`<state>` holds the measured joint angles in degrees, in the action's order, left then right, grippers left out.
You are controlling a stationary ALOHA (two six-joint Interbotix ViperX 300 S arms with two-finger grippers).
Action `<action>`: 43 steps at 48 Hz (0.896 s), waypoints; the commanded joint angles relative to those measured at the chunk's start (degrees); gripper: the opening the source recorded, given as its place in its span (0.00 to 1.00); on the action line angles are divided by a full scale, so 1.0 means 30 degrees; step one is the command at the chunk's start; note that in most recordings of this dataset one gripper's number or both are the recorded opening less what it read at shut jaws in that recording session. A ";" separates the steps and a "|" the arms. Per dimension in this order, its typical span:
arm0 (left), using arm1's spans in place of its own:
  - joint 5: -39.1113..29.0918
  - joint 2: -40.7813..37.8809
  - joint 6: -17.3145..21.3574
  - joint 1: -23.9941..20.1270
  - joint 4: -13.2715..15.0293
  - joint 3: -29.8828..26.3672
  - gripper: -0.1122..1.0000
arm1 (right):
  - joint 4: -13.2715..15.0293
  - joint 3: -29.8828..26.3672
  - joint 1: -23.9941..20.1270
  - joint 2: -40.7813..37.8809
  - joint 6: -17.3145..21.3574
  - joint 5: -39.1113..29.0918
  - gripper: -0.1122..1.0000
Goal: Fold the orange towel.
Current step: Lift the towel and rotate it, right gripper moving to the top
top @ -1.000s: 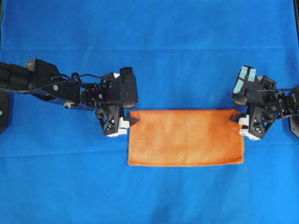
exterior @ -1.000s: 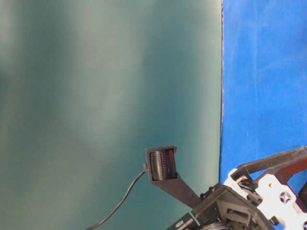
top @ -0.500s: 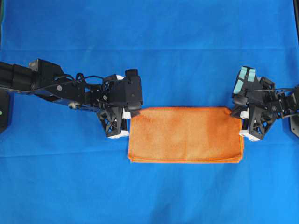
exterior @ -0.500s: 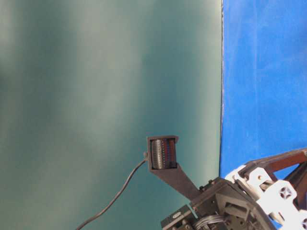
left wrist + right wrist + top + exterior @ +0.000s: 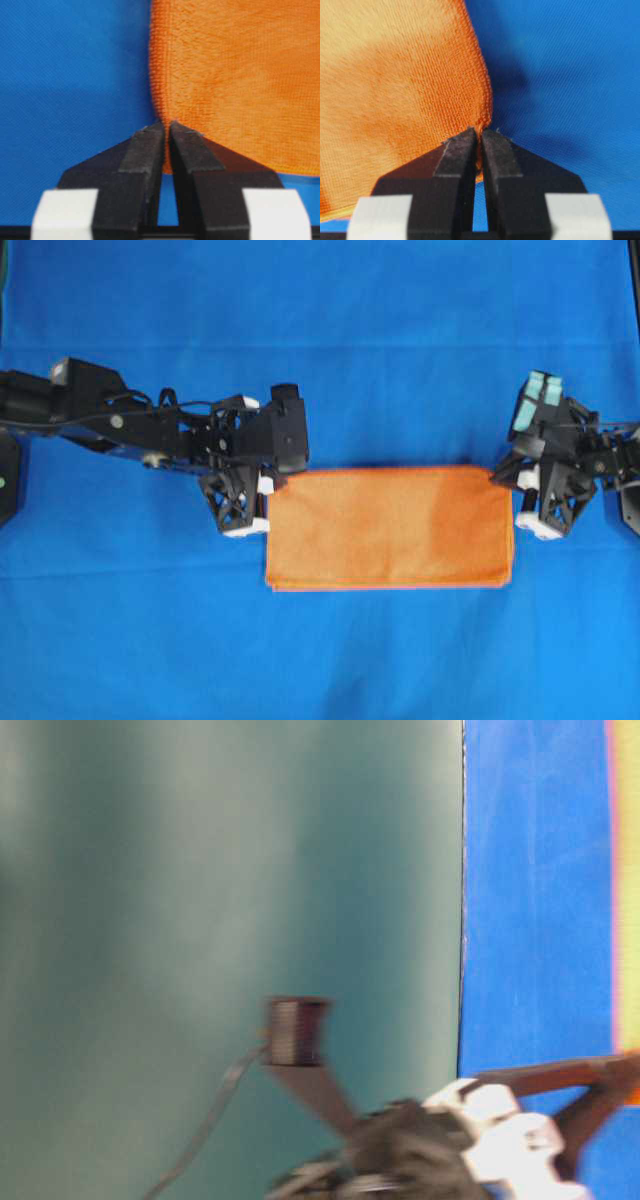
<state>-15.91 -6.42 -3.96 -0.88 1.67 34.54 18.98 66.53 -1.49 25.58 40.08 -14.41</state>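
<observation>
The orange towel [image 5: 390, 528] lies on the blue cloth as a wide, doubled rectangle. My left gripper [image 5: 268, 483] is shut on its far left corner, and my right gripper [image 5: 512, 480] is shut on its far right corner. In the left wrist view the black fingertips [image 5: 150, 145] of the left gripper [image 5: 166, 125] pinch the towel's [image 5: 235, 75] edge. The right wrist view shows the right gripper [image 5: 480, 131] nipping the towel's [image 5: 405, 75] corner, which puckers at the tips. In the blurred table-level view an orange strip of the towel [image 5: 628, 870] runs down the right edge.
The large blue cloth [image 5: 320, 330] covers the whole table. Black arm mounts sit at the left edge [image 5: 10, 480] and the right edge [image 5: 630, 500]. In the table-level view a green wall [image 5: 200, 870] fills the left, with a blurred arm [image 5: 440, 1150] at the bottom.
Both grippers went from open to shut on the towel's far corners. The towel's far edge has risen and shifted slightly left, and its edge now shows in the table-level view.
</observation>
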 commanded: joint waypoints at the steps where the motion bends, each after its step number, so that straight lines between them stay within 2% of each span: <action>1: -0.1025 0.1553 0.0059 0.0293 0.0000 -0.0762 0.11 | 0.0000 -0.0791 -0.0117 0.1494 0.0000 -0.1553 0.12; 8: -0.2051 0.2812 0.0059 0.0557 0.0029 -0.1348 0.11 | 0.0000 -0.1406 -0.0322 0.3838 -0.0029 -0.4102 0.13; 19: -0.2197 0.3955 0.0469 0.0586 -0.0117 -0.1729 0.11 | 0.0000 -0.1465 -0.0381 0.5977 0.0000 -0.4746 0.12; 33: -0.1904 0.4131 0.0703 0.0586 -0.0117 -0.1699 0.11 | 0.0439 -0.1553 -0.0293 0.5771 0.0000 -0.4570 0.12; 43: -0.0117 0.3926 0.0791 0.1172 -0.0117 -0.1670 0.11 | 0.1816 -0.1875 0.1377 0.4687 0.0117 -0.4102 0.12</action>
<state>-18.54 4.48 -1.76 1.41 1.41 30.59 22.94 62.75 0.53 40.61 40.25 -27.86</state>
